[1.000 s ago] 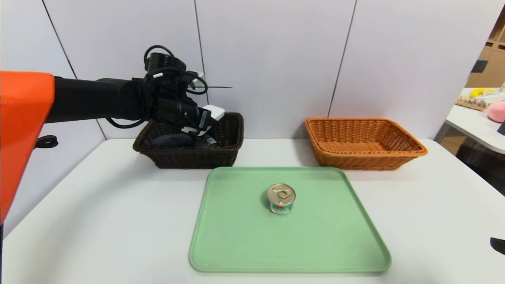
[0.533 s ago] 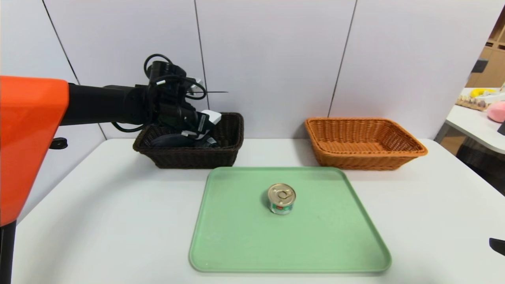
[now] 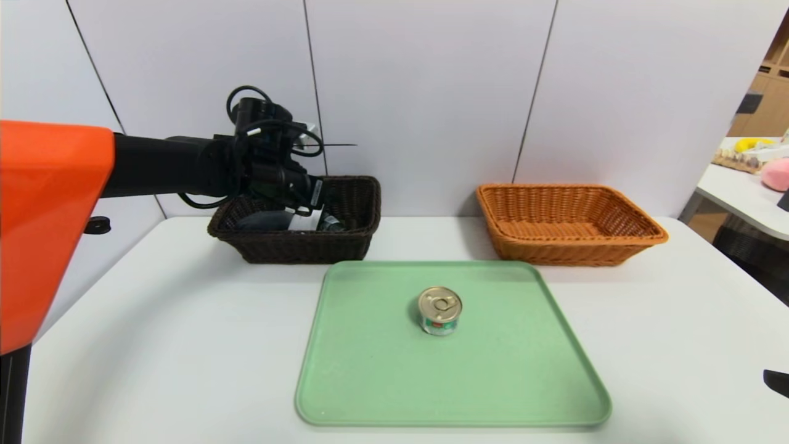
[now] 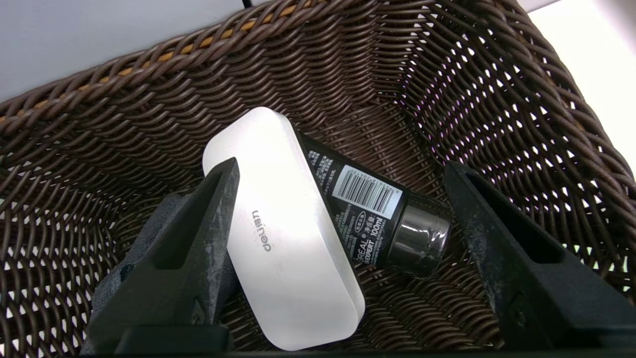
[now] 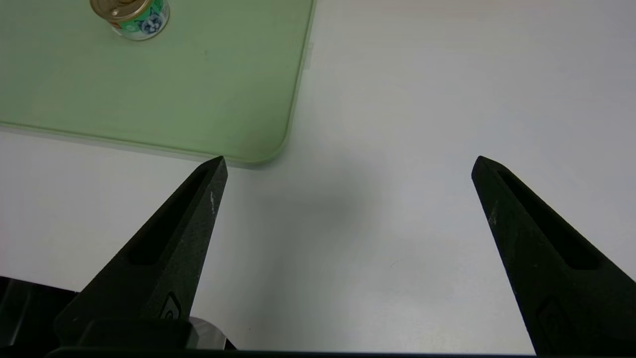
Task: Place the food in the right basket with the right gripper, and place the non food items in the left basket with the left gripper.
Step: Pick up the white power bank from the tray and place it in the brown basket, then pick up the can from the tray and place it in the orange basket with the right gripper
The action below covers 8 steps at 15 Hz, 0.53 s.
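Inside the dark left basket, the left wrist view is showing what the head view hides: the white box is lying loose across the black tube, the grey cloth beside it, and the left tool is standing spread around them, gripping nothing. A second ago the box was still up in its fingers. The right tool is hanging wide open over the bench. The tin can is sitting on the green tray, with the orange right basket behind.

Pale panelled wall behind a white table.
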Tool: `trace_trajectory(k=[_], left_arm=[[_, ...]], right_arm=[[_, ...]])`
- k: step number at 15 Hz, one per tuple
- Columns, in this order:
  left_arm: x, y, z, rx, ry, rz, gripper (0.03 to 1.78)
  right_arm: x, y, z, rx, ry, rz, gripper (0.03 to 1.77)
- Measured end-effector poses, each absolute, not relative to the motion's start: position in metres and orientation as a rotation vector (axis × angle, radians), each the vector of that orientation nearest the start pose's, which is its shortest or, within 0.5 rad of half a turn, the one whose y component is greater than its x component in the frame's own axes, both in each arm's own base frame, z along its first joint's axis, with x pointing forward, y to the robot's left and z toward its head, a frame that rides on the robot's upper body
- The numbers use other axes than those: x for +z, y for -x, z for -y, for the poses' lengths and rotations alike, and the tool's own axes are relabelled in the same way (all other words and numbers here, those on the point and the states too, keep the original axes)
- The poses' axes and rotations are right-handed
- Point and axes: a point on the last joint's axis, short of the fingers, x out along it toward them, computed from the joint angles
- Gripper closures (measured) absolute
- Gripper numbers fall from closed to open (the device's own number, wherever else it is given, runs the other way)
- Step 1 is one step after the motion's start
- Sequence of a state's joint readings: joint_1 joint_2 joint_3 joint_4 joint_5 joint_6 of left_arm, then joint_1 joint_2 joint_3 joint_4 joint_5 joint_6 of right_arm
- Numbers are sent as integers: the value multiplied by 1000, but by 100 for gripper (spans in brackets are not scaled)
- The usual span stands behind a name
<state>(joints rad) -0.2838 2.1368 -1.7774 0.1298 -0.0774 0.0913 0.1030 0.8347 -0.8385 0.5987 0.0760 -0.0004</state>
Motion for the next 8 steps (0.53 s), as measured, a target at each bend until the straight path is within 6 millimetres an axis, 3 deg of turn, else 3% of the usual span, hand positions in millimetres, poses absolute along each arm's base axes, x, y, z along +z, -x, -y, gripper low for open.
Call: trace_trajectory(k=[4,6,8], left_arm=[[257,-399,122,-368,-137,-378,24],[283,-372,118,-355,-135,-331,21],[294,-338,109,-351,-127,-332,19]], right_arm=[[266,-62,-9,184,15,-519,10],[283,-69,-11,206,23,-482,10],[290,-75,-16,261,43,-478,10]])
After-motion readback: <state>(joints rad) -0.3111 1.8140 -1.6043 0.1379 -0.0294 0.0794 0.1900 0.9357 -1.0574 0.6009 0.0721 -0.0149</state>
